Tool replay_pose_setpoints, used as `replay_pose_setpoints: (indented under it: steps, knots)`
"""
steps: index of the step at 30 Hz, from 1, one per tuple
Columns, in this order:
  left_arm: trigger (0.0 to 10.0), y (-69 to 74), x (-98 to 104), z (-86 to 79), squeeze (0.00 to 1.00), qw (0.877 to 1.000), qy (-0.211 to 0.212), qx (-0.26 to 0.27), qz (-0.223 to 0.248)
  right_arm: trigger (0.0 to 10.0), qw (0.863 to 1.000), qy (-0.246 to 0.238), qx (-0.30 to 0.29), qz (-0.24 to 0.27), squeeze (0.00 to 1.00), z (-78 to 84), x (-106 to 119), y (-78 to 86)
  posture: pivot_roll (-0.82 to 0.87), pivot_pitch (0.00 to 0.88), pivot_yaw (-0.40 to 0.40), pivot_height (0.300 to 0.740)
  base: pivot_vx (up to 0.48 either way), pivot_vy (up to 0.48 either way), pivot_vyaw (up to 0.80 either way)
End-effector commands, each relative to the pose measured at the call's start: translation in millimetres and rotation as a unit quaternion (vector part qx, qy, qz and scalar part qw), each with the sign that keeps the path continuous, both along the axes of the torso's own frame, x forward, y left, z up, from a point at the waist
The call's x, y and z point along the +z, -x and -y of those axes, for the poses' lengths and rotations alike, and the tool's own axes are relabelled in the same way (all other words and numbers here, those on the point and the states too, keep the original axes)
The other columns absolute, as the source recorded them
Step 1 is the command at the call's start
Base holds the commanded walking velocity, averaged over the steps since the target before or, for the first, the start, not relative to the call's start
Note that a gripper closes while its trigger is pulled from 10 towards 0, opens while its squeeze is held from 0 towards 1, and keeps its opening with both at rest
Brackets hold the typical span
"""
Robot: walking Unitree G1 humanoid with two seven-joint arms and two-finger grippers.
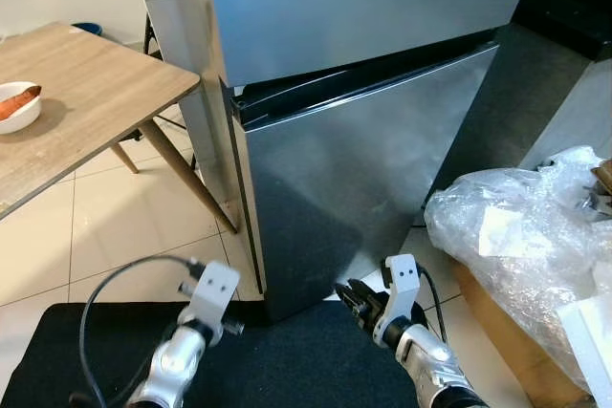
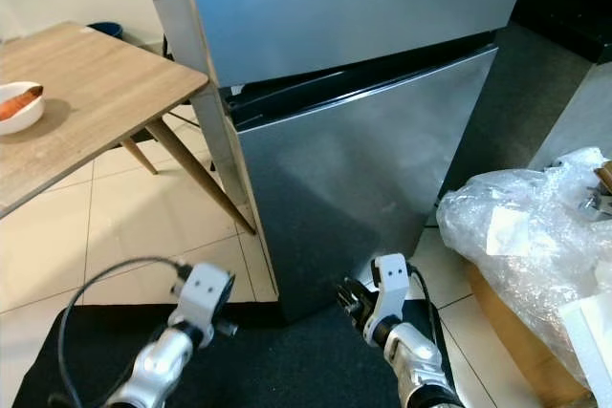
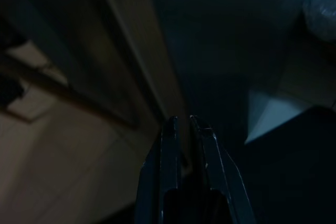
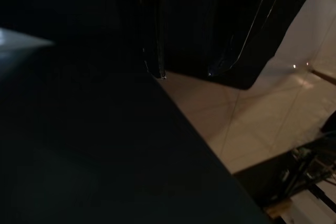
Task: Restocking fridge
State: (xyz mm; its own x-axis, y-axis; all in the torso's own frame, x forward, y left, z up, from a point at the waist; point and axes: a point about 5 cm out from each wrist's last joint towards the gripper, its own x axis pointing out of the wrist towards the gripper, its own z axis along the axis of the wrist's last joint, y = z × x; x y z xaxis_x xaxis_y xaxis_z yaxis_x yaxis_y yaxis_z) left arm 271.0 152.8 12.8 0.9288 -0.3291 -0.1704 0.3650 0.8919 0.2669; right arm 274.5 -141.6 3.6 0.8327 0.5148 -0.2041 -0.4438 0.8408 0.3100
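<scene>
Left eye view looks down on a silver fridge, both doors shut, standing straight ahead on the tiled floor. Left of it is a wooden table with a white bowl holding something orange. Right of the fridge, a heap of clear plastic wrap lies over a cardboard box. A black mat lies below the fridge's base. Both arms are held low over the mat. The left gripper points towards the fridge's lower left edge, its fingers narrow and nearly touching, holding nothing. The right gripper is near the fridge's base; its fingers are slightly parted, holding nothing.
</scene>
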Motion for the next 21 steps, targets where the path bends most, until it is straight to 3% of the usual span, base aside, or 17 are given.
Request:
replay_pose_setpoints:
  steps: [1,7,12,21]
  knots:
    - [10.0,-7.0,5.1,0.6,0.00,1.000,-0.005,-0.007,0.005,10.0,1.000,-0.011,0.004,0.023,0.00,-1.5,6.8,-3.4,-0.11,0.131,0.008,0.740,0.000,0.000,0.00]
    - [10.0,-24.8,20.1,2.7,0.00,1.000,0.010,-0.015,0.016,10.0,0.998,-0.030,0.018,0.058,0.00,-6.7,19.6,-9.7,-0.11,0.138,0.014,0.740,0.000,0.000,0.00]
    - [10.0,-46.2,39.8,1.3,0.00,0.998,0.005,-0.056,0.014,10.0,0.991,-0.042,0.043,0.122,0.00,-14.5,42.3,-16.4,-0.12,0.155,0.021,0.740,0.000,0.000,0.00]
    - [10.0,-61.9,54.9,-6.0,0.00,0.998,-0.024,-0.053,0.020,10.0,0.988,-0.045,0.038,0.144,0.00,-15.0,52.3,-19.0,-0.14,0.162,0.029,0.740,0.000,0.000,0.00]
